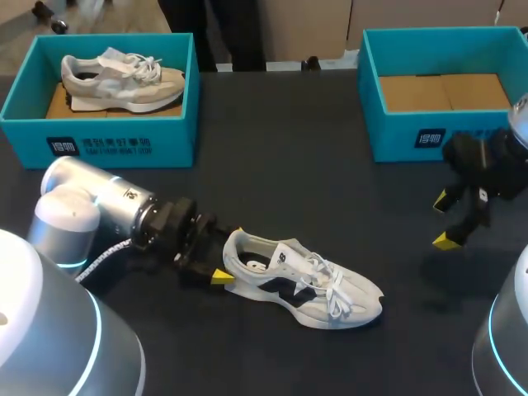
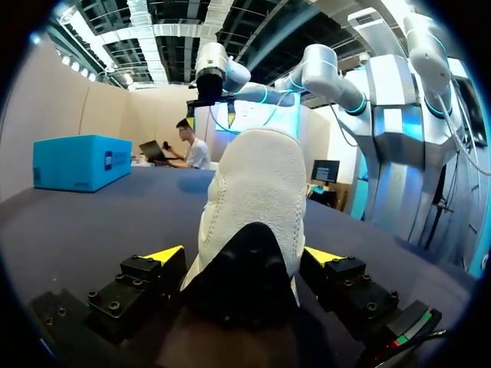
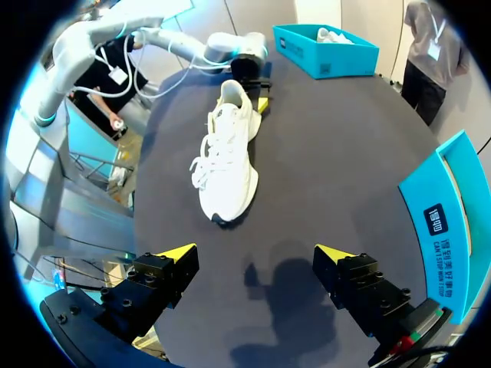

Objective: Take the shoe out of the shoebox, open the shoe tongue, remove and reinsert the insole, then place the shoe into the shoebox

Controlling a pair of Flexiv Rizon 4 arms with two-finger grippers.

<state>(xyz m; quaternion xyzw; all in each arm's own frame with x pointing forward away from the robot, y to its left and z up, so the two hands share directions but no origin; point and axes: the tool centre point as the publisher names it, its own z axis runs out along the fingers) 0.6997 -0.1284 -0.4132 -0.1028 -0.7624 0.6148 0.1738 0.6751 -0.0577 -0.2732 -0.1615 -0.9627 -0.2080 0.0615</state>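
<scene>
Left end effector [image 2: 244, 254] open around shoe heel [image 2: 257, 199]

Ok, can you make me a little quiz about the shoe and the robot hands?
1. True or false: the white and navy sneaker lies inside a shoebox.
2. Which end of that sneaker is the left gripper at? A) toe B) heel C) laces
3. Fill in: the right gripper is ___ and holds nothing.
Key: 1 false, it lies on the table; 2 B; 3 open.
</scene>
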